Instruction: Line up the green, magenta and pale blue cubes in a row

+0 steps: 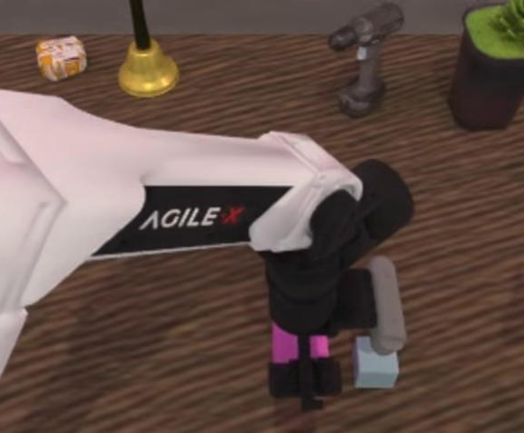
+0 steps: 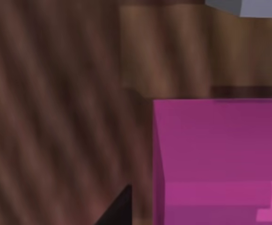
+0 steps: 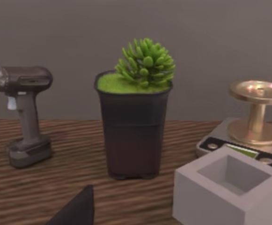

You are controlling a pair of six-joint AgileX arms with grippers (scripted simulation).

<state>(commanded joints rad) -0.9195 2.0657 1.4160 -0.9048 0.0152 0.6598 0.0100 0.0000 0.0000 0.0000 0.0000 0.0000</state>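
Observation:
My left arm reaches across the table to its near middle. Its gripper hangs straight down over the magenta cube, which sits between the jaws. In the left wrist view the magenta cube fills the lower right and one dark fingertip stands a small gap off its side, so the gripper is open. The pale blue cube rests on the table just right of the magenta one, and its corner shows in the left wrist view. The green cube is out of view. My right arm is parked outside the top view; one fingertip shows.
Along the back edge stand an orange-and-white block, a brass bell, a grey drill and a dark plant pot. The right wrist view also shows a grey open box and a scale with a brass spool.

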